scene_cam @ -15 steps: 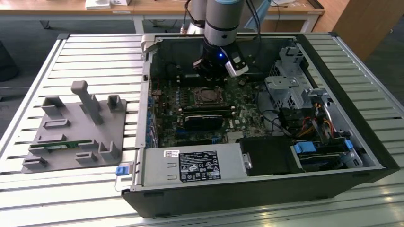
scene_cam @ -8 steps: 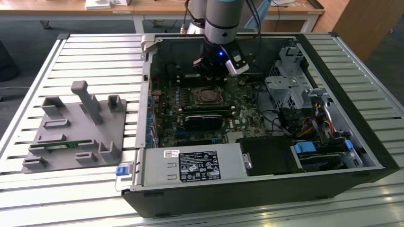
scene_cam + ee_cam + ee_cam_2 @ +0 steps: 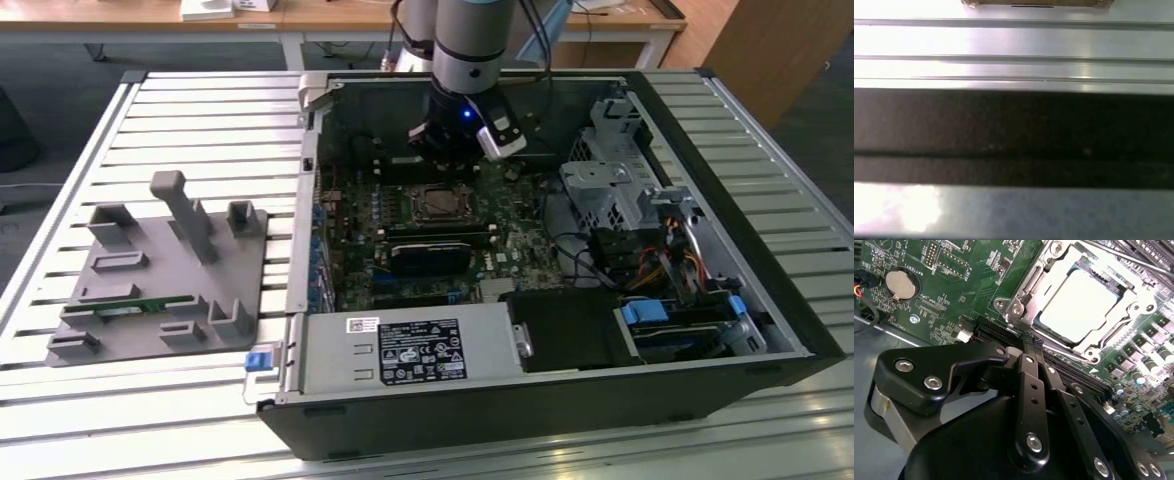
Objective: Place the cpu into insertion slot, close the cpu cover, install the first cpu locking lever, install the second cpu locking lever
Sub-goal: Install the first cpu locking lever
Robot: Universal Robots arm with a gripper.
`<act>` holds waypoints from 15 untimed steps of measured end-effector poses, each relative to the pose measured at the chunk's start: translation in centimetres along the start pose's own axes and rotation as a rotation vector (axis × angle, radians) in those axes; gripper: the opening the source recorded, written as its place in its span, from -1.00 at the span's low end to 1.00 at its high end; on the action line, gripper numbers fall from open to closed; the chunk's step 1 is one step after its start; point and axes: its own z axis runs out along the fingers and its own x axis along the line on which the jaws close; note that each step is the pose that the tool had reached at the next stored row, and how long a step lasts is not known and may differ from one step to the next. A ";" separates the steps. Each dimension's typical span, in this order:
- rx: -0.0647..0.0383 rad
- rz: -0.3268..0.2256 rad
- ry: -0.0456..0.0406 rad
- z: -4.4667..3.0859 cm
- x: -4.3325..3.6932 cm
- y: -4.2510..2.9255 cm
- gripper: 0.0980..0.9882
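Hovering over the motherboard, I keep my gripper [image 3: 1030,342] pinched together and empty, its tips beside the insertion slot [image 3: 1019,305]. The cpu [image 3: 1076,302] is seated there, and the cpu cover [image 3: 1126,322] frames it to pin it down.

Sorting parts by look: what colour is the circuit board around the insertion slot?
Dark green, clearest in the second wrist view: circuit board around the insertion slot.
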 end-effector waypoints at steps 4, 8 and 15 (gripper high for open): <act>0.013 0.000 -0.0001 0.12 0.00 0.00 -0.98; 0.022 0.000 -0.0001 0.19 0.00 0.00 -0.98; 0.022 0.000 -0.0002 -0.07 0.00 0.04 -0.98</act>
